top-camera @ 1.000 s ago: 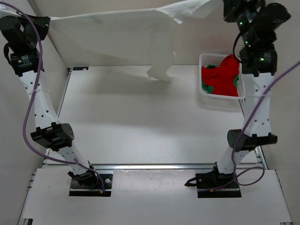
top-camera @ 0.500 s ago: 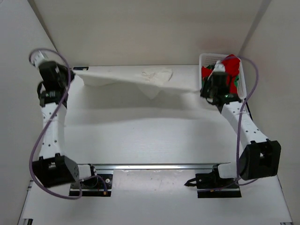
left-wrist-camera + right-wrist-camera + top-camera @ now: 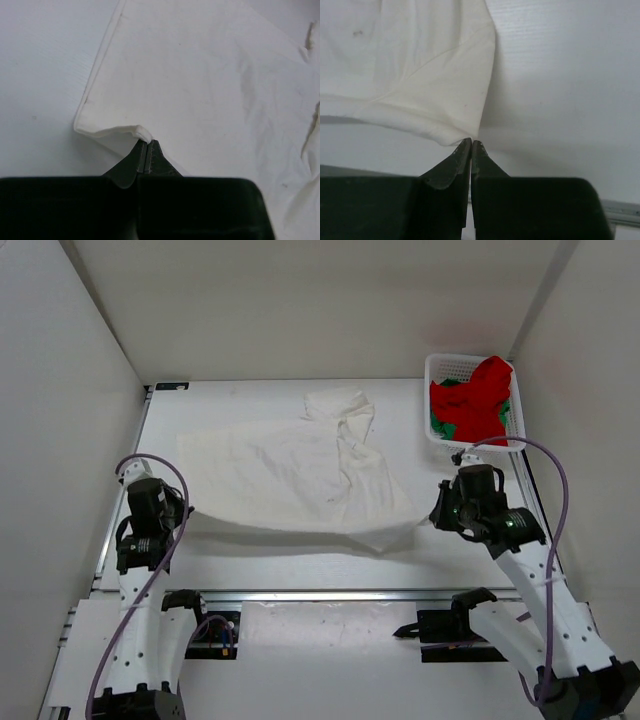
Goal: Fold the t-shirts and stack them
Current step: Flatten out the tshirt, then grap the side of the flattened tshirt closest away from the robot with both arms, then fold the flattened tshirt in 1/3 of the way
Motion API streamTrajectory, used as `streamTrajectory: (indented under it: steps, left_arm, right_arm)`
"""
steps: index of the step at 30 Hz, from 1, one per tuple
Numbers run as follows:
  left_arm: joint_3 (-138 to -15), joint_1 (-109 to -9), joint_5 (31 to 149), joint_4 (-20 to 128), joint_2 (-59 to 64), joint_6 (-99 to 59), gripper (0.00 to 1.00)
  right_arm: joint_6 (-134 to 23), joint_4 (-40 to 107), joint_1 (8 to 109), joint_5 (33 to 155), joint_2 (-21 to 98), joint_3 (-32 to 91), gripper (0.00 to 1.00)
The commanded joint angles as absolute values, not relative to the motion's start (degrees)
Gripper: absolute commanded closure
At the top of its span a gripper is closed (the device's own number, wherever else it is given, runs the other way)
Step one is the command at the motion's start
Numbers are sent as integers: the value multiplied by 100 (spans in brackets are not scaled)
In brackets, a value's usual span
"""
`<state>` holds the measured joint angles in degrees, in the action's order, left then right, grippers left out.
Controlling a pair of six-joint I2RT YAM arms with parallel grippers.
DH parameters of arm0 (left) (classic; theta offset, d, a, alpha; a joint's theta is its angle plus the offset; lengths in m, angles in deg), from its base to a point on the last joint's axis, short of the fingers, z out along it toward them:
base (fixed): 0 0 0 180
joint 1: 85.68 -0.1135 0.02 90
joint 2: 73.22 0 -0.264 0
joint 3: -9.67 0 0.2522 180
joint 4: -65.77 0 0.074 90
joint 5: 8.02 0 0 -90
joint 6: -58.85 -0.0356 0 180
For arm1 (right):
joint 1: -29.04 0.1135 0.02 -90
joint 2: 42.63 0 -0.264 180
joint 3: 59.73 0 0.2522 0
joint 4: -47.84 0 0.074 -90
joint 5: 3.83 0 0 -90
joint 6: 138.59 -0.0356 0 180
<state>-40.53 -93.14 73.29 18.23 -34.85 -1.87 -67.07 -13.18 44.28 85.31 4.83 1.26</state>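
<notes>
The white t-shirt (image 3: 300,475) lies spread across the middle of the table, its far part bunched near the back. My left gripper (image 3: 183,508) is shut on the shirt's near left corner (image 3: 141,134). My right gripper (image 3: 432,521) is shut on the shirt's near right corner (image 3: 470,136). Both corners are held well above the table. The red t-shirt (image 3: 478,400) and the green t-shirt (image 3: 440,425) lie crumpled in the white mesh basket (image 3: 437,365) at the back right, the green one mostly hidden under the red.
The basket stands against the right wall at the table's far right corner. Grey walls close in the left, back and right. A metal rail (image 3: 330,594) runs along the table's near edge by the arm bases.
Both arms have swung down and toward the near edge, pulling the white shirt from hanging high at the back to lying partly on the table, its near edge still held up.
</notes>
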Motion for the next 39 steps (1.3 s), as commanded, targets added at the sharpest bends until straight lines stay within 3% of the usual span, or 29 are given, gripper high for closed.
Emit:
streamTrajectory:
  steps: [1, 7, 12, 22, 30, 39]
  left_arm:
    - [-4100, -9384, 7967, 1571, -3604, -408, 100]
    - [-3758, -9858, 8838, 1824, -3227, -303, 100]
    - [-3520, -10553, 9725, 2474, -2726, 180, 100]
    - [-3230, -11738, 10288, 3055, -2006, 804, 100]
    - [-3326, -11908, 9966, 3750, -1101, 1349, 100]
    - [-3678, -11723, 9368, 3962, -274, 1394, 100]
  right_arm:
    - [-6933, -2311, 4573, 8679, -8, 351, 100]
    - [-6810, -2324, 4179, 9379, -185, -131, 100]
    - [-6783, -979, 4344, 9506, 859, -168, 100]
    - [-6703, 244, 4355, 9777, 4708, 2599, 99]
    - [-6608, 78, 4275, 9918, 6677, 4613, 100]
    - [-6573, -537, 4266, 9795, 8031, 6538, 100]
